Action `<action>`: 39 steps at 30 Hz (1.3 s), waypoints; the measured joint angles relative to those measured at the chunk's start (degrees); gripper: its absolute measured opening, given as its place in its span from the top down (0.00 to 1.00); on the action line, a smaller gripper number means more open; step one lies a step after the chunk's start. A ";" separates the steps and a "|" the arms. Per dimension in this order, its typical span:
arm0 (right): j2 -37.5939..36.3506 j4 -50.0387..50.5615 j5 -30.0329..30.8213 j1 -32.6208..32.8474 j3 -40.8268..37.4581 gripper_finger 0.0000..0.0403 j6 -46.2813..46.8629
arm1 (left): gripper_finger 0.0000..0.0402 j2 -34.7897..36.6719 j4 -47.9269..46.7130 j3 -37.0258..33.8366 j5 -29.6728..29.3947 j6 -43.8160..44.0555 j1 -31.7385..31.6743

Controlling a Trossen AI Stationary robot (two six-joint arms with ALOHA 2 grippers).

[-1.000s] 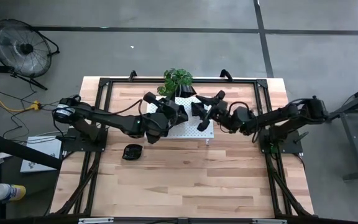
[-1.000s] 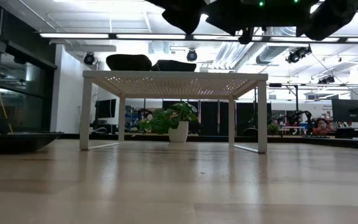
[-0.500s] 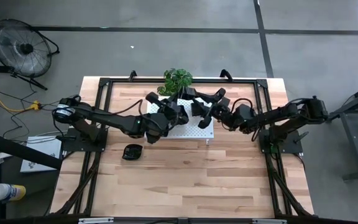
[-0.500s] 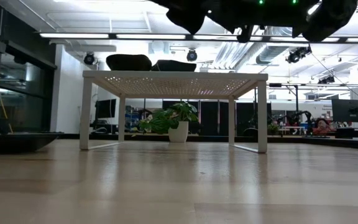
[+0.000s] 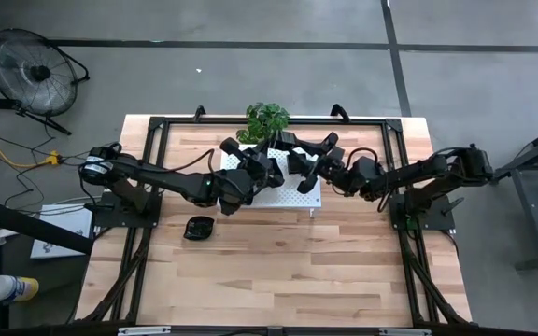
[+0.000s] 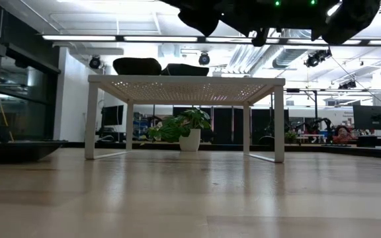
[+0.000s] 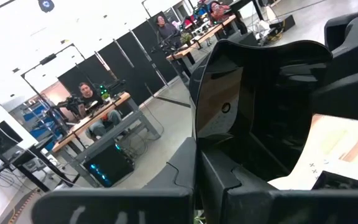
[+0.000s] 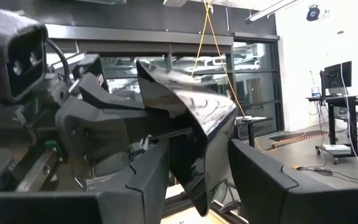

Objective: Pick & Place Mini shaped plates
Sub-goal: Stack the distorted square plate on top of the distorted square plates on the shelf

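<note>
Glossy black square plate (image 8: 191,143) between right gripper (image 8: 197,177) fingers

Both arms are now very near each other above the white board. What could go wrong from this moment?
1. The left gripper and the right gripper hang very close together over the white board; a small move could knock them together.
2. The left gripper holds a glossy black plate between its fingers; it might slip and fall onto the two plates lying on the board.
</note>
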State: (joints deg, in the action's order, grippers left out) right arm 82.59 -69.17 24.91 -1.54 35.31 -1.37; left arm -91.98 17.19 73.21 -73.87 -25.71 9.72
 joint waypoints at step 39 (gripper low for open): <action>-0.11 -0.06 5.82 -0.49 -0.13 0.98 2.12 | 1.00 -1.29 2.74 0.00 6.28 0.02 -1.95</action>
State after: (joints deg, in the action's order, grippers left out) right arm 82.48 -69.23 30.73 -2.03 35.18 0.75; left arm -93.27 19.92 73.21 -67.58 -25.69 7.77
